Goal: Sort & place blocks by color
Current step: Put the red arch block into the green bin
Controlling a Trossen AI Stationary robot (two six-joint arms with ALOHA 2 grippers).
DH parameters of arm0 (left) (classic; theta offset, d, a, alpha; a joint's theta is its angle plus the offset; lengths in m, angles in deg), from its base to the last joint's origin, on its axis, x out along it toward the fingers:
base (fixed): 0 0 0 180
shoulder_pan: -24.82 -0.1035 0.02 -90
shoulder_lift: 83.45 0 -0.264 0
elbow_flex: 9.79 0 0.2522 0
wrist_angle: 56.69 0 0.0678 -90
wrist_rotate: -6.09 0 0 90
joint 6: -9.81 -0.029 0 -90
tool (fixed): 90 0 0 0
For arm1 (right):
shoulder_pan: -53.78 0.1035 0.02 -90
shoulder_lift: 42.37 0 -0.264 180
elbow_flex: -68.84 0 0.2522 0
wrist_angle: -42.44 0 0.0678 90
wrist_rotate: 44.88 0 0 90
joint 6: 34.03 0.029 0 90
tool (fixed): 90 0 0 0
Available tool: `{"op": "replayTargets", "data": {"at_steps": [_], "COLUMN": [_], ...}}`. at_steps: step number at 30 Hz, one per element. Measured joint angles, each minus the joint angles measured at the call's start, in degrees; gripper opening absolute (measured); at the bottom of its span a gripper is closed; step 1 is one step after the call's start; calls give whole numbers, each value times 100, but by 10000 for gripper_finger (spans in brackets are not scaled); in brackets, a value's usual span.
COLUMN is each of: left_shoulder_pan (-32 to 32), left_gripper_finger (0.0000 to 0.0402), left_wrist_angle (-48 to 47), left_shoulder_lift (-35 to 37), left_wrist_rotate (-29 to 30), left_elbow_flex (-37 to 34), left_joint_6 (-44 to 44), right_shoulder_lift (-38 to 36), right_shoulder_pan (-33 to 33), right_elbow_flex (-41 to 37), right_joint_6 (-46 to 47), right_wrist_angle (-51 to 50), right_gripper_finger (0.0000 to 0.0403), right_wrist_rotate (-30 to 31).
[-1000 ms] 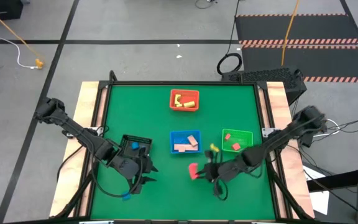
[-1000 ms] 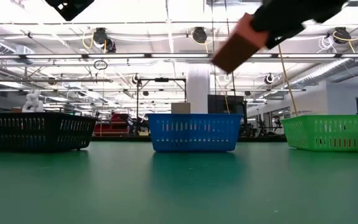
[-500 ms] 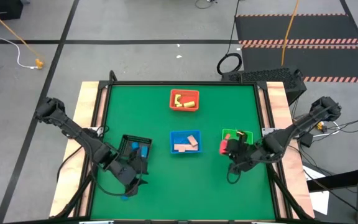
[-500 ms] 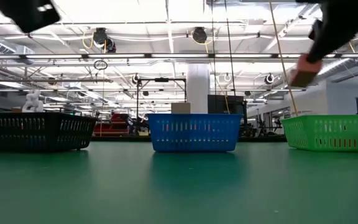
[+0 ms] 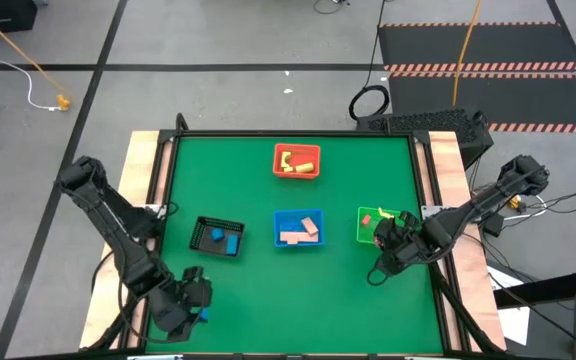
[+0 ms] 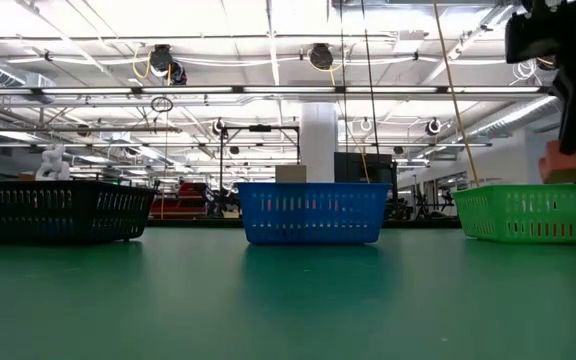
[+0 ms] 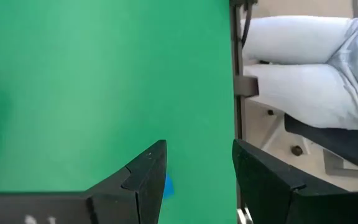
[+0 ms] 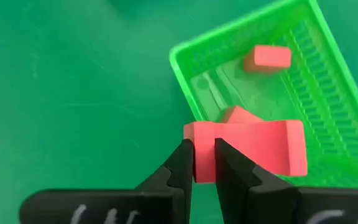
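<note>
My right gripper (image 5: 381, 232) hovers over the green tray (image 5: 368, 216), shut on a red-pink bar (image 8: 247, 149), which also shows in the low view (image 6: 566, 163). Two more red-pink blocks (image 8: 267, 57) lie on the tray's floor. My left gripper (image 5: 192, 298) is open, low over the table's near-left corner. A small blue block (image 7: 168, 185) lies on the mat beside its fingers, untouched. The black tray (image 5: 217, 237) holds blue blocks, the blue tray (image 5: 299, 229) tan ones, and the red tray (image 5: 297, 160) yellow ones. My right gripper pinches the red-pink bar between its two fingers near one end (image 8: 204, 149), coming from above and pointing down, fingers across the bar. The bar lies level, lifted clear above the green tray's corner, its long free end (image 8: 284, 146) reaching over the tray.
The four trays stand in the mat's middle and far half, with bare green mat (image 5: 298, 300) along the near side. The table's near edge with its dark rail (image 7: 236, 87) runs close beside my left gripper.
My right gripper has carried the red-pink bar from the mat's near middle toward the right and far side, to above the green tray. My left gripper has drawn away from the black tray toward the table's near-left corner.
</note>
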Motion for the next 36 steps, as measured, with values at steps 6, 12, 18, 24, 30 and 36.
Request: {"op": "replayTargets", "data": {"at_steps": [6,12,18,24,30,36], "left_shoulder_pan": [194,239,545,701,829,833], "left_gripper_finger": [184,184,184,184,184,184], "left_wrist_angle": [-161,-288,-276,-267,-240,-217], "left_shoulder_lift": [-99,-129,-521,-1141,-1626,-1835], "left_wrist_rotate": [78,240,216,203,199,203], "left_elbow_flex": [-2,-2,-2,-2,-2,0], "left_joint_6": [857,2169,2631,2552,2612,2647], "right_shoulder_lift": [-2,-2,0,-2,-1,-2], "right_shoulder_pan": [-2,-2,0,-2,-1,-1], "right_elbow_flex": [-191,-216,-216,-216,-216,-216], "right_joint_6": [493,696,610,487,498,498], "right_wrist_angle": [-4,47,430,747,778,823], "right_gripper_finger": [83,156,208,239,252,254], "right_wrist_rotate": [-3,-4,20,24,22,20]}}
